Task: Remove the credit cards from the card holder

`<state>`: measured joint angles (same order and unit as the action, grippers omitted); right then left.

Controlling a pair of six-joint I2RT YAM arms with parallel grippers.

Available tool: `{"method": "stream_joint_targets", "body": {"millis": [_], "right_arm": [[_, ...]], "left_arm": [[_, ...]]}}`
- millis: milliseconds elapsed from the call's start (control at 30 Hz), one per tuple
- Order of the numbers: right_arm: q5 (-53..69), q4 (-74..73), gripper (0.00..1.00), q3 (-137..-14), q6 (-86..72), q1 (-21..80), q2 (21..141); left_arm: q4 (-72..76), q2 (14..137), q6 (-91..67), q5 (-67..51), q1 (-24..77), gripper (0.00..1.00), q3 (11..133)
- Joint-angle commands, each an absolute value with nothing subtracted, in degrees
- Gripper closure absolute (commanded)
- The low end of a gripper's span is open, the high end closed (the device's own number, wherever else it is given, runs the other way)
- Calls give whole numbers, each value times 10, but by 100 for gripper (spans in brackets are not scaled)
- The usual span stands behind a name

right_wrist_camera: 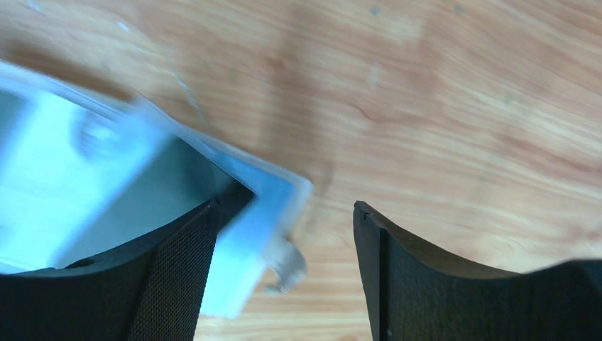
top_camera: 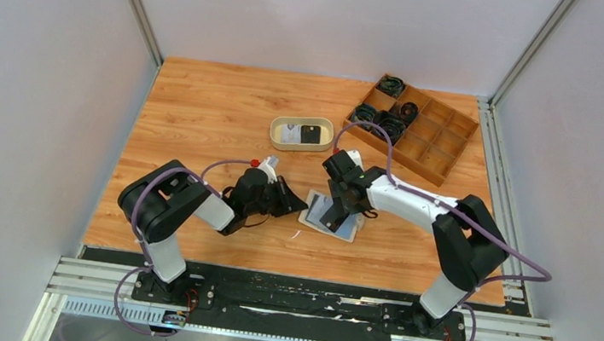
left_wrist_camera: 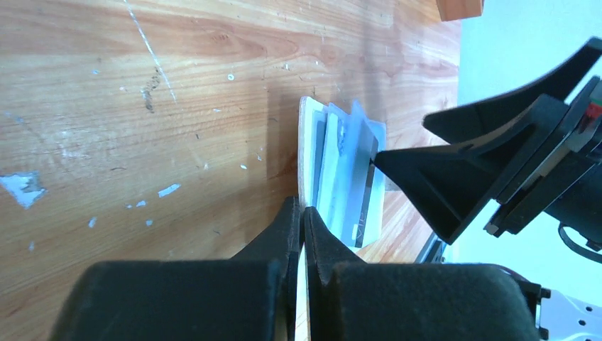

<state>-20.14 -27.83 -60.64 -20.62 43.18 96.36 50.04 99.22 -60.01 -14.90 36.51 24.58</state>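
Tabletop [top_camera: 201,125] of orange wood carries everything in the overhead view. One card holder [top_camera: 346,229] lies open and flat near the front, between the two arms. The left gripper [top_camera: 295,204] reaches its left edge, and the right gripper [top_camera: 344,210] hangs directly over it. One oval tray [top_camera: 304,122] sits further back with two cards inside it, one white card [top_camera: 288,135] and one black card [top_camera: 312,135]. One wooden box [top_camera: 429,155] stands at the back right, with four cable coils [top_camera: 391,84] visible in its compartments.

In the left wrist view, the left gripper's two fingers [left_wrist_camera: 284,234] are pressed together, pinching the beige edge of the card holder [left_wrist_camera: 309,142]. One dark card [left_wrist_camera: 367,213] sits in the pale blue pockets, and one finger tip of the right gripper touches it.

In the right wrist view, the right gripper [right_wrist_camera: 284,227] has its jaws spread wide and holds nothing. Its left finger [right_wrist_camera: 170,284] is over the blurred pale blue interior of the card holder [right_wrist_camera: 85,163], and the other is over bare wood.
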Motion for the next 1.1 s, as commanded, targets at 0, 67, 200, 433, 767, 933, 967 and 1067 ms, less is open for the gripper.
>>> {"method": "stream_joint_targets", "body": {"millis": [0, 67, 200, 433, 767, 933, 967, 1067], "right_arm": [[-266, -360, 27, -584, -180, 422, 920], [-268, -365, 27, -584, -178, 419, 901], [-233, -340, 27, -587, -181, 419, 849], [94, -57, 25, -461, -270, 371, 739], [274, 129, 31, -381, -388, 315, 821], [286, 187, 32, -362, -410, 308, 863], [289, 197, 33, -362, -413, 308, 877], [294, 230, 34, -360, -425, 308, 907]], "left_arm": [[504, 974, -591, -112, 364, 100, 234], [504, 972, -591, -108, 364, 100, 231], [504, 966, -598, -95, 364, 100, 224], [504, 950, -608, -66, 366, 100, 205], [456, 906, -597, -9, 370, 100, 182], [438, 904, -590, -1, 377, 100, 182], [438, 908, -591, -2, 378, 100, 181], [438, 917, -595, 19, 383, 100, 178]]}}
